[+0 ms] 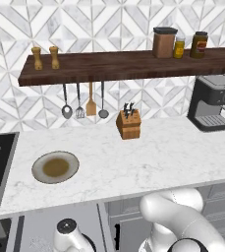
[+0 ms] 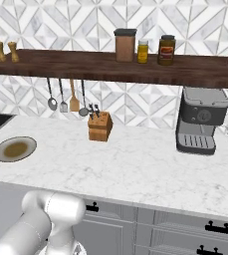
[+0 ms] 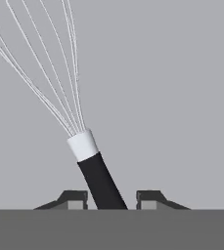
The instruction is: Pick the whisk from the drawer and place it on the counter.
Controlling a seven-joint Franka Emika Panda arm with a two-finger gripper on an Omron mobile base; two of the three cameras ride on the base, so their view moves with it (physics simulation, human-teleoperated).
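In the hand view the whisk point(image 3: 91, 161) is seen close up: black handle rising between the two dark fingertips point(image 3: 73, 199), a white collar above it, and thin silvery wires fanning toward the upper left. Behind it lies a flat grey surface, taken to be the drawer point(image 3: 182, 97) floor. The gripper point(image 3: 111, 199) is narrowly open, one tip on either side of the handle; whether the tips actually touch the handle cannot be told.

The base views give the wider scene. The white marble desk point(image 1: 158, 157) carries a plate point(image 1: 55, 167) with a brown centre at the near left, a wooden knife block point(image 1: 129, 124) toward the far wall, and a coffee machine point(image 1: 211, 103) at the far right. A dark wooden shelf point(image 1: 109, 66) above holds jars and two small shakers; utensils hang beneath it. The arm bends down below the desk's near edge in both.
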